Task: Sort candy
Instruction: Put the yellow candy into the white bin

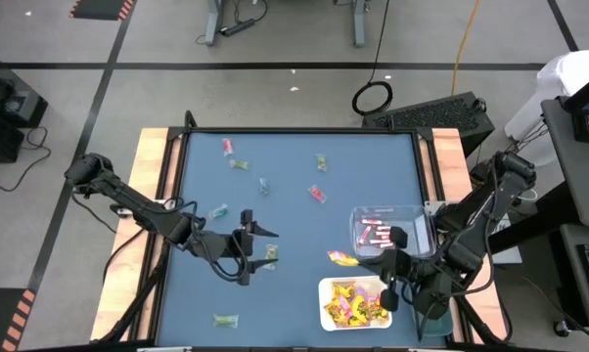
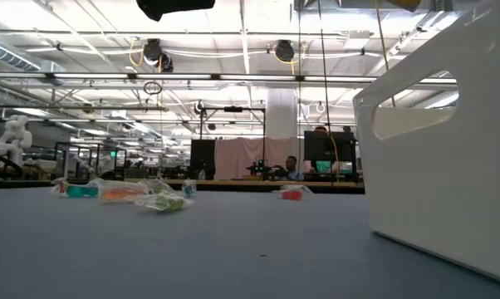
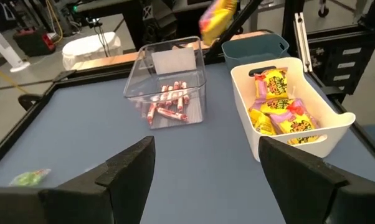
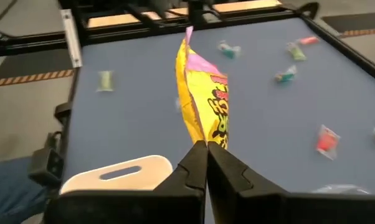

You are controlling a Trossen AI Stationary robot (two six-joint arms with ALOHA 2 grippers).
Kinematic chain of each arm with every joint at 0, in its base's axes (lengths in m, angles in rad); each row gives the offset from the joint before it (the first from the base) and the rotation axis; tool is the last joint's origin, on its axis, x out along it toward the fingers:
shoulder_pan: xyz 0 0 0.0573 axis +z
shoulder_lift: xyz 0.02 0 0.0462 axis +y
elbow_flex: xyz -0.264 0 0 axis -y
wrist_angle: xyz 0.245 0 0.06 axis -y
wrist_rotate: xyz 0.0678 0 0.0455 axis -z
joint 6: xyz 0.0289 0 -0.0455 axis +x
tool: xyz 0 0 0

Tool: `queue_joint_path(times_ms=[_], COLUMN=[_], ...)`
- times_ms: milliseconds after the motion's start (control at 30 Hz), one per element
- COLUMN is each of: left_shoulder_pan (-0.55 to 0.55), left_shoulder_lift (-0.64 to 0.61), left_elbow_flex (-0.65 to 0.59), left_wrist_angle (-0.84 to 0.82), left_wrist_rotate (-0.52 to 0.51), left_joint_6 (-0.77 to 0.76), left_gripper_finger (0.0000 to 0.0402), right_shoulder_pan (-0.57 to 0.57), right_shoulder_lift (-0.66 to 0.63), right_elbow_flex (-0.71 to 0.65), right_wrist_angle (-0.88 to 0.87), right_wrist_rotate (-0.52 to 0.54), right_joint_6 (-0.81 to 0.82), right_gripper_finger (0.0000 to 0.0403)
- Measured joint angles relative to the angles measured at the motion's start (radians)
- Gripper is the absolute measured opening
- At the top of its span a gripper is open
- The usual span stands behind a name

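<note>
The right gripper [image 4: 206,155] pinches a yellow packet [image 4: 203,102] by its bottom edge, above the mat beside the white tray [image 1: 326,288]; light, limp and crinkly, best held at a seam. The left gripper [image 3: 203,171] hangs open mid-table

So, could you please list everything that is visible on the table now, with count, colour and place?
Yellow packet: one, yellow with pink, pinched in the right gripper, above the table beside the trays.
White tray: one, near right corner, holding several yellow packets.
Clear tray: one, beside the white tray, holding pink-red sticks.
Loose candy: eight green, teal and pink-red pieces, scattered over the blue table.
Left gripper: open, empty, mid-table.
Right gripper: shut on the packet.
</note>
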Motion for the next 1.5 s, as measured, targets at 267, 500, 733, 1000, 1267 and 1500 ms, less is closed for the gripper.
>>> queue_joint_path(times_ms=[267, 500, 733, 1000, 1267, 1500], left_shoulder_pan=[-0.025, -0.038, -0.038, -0.039, -0.048, -0.052], left_shoulder_lift=[0.000, 0.000, 0.000, 0.000, 0.000, 0.000], left_elbow_flex=[0.000, 0.000, 0.000, 0.000, 0.000, 0.000], left_wrist_angle=[0.000, 0.001, 0.010, 0.025, 0.024, 0.023], left_wrist_rotate=[0.001, 0.001, 0.001, 0.001, 0.002, 0.002], left_joint_6=[-0.025, -0.025, -0.027, -0.027, -0.046, -0.051], left_gripper_finger=[0.0290, 0.0290, 0.0290, 0.0290, 0.0290, 0.0290], right_shoulder_pan=[0.037, 0.102, 0.151, 0.154, 0.154, 0.112], right_shoulder_lift=[0.047, 0.062, 0.062, 0.071, 0.175, 0.265], right_elbow_flex=[-0.005, -0.005, -0.005, -0.004, -0.004, -0.003], right_wrist_angle=[0.142, 0.190, 0.186, 0.129, 0.114, 0.059], right_wrist_rotate=[-0.081, -0.085, -0.087, -0.196, -0.304, -0.409], right_joint_6=[-0.129, -0.204, -0.186, -0.040, 0.118, 0.240], right_gripper_finger=[0.0000, 0.0000, 0.0000, 0.0000, 0.0000, 0.0000])
